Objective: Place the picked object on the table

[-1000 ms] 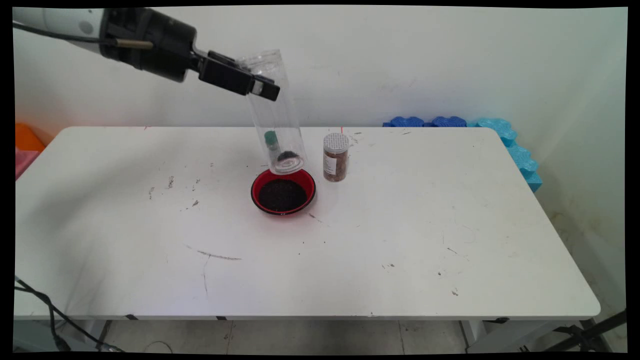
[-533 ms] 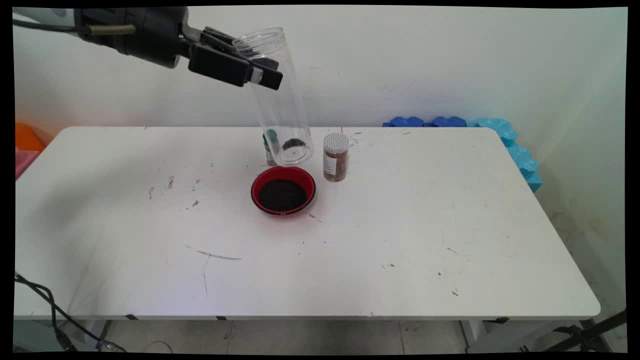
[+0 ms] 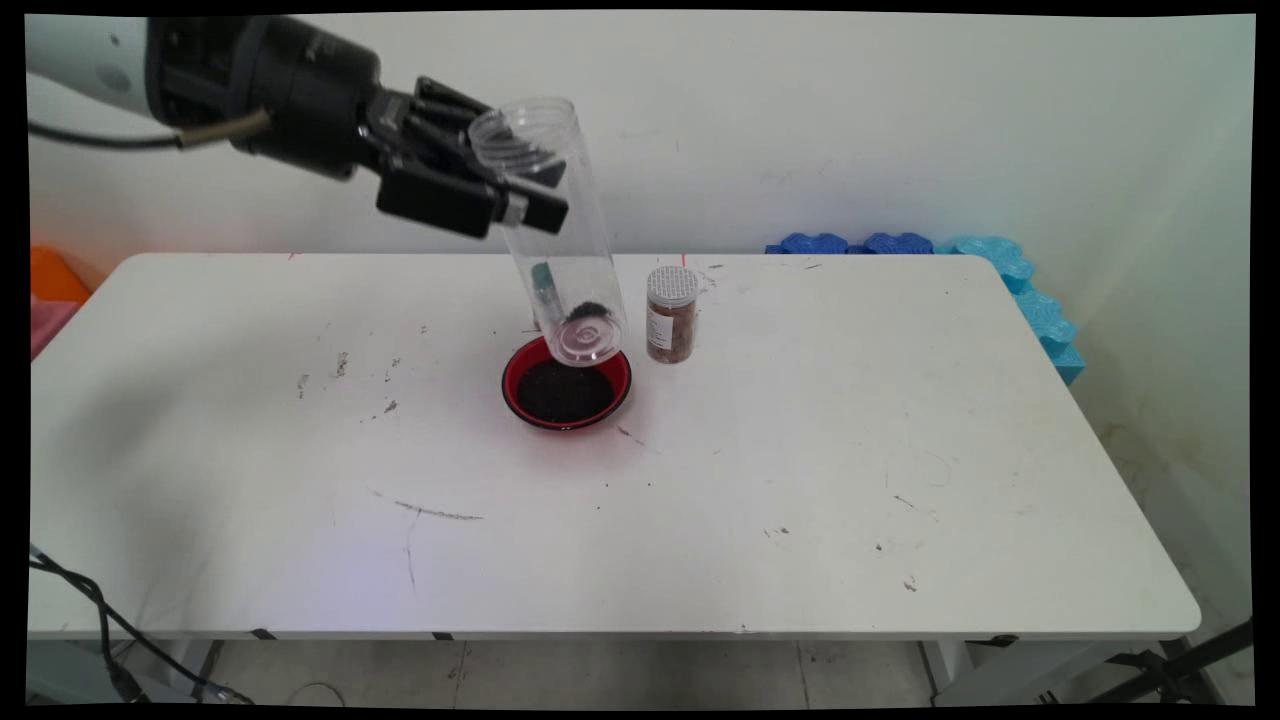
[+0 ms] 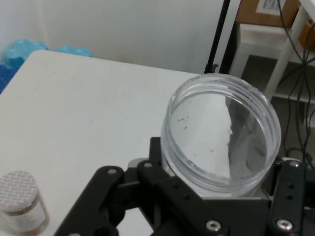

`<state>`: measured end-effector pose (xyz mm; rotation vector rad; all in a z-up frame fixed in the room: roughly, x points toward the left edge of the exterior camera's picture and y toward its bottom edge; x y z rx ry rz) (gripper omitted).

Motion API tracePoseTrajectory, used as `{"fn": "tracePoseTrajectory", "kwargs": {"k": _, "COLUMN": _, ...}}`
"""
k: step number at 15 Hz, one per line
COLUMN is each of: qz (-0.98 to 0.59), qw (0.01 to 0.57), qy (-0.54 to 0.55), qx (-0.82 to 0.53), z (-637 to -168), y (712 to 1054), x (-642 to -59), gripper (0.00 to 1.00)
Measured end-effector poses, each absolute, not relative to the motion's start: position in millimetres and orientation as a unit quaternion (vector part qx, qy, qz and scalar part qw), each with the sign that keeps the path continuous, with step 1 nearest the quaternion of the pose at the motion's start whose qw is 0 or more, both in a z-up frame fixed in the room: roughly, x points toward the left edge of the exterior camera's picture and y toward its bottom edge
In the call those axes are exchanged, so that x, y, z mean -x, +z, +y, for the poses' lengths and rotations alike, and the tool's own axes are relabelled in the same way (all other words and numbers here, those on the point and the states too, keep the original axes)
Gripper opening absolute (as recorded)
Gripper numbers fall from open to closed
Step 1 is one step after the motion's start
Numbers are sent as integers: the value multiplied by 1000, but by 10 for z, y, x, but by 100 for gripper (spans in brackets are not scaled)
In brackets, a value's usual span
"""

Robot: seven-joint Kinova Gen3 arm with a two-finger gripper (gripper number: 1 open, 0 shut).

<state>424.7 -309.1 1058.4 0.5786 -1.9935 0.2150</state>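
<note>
One clear jar (image 3: 552, 220), clenched near its open mouth by the pincer (image 3: 500, 190), has dropped from a moment ago, its base now just above the red bowl (image 3: 566, 383), left of the spice jar (image 3: 671, 313).

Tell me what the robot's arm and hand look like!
The arm is smooth and white, ending in a chunky black wrist. A thin black cable hangs from it. The gripper is black too, with boxy jointed links, silver screws and two flat fingers.

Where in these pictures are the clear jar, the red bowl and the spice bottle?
clear jar (image 3: 560, 240), main view, mid wall.
red bowl (image 3: 515, 375), main view, left rim.
spice bottle (image 3: 671, 318), main view, labelled body.
</note>
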Motion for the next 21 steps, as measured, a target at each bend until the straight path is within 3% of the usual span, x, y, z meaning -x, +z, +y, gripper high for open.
{"fn": "tracePoseTrajectory", "kwargs": {"k": 21, "qz": -852, "qw": 470, "qy": 87, "qx": -213, "z": -3068, "y": 8914, "x": -4101, "gripper": 0}}
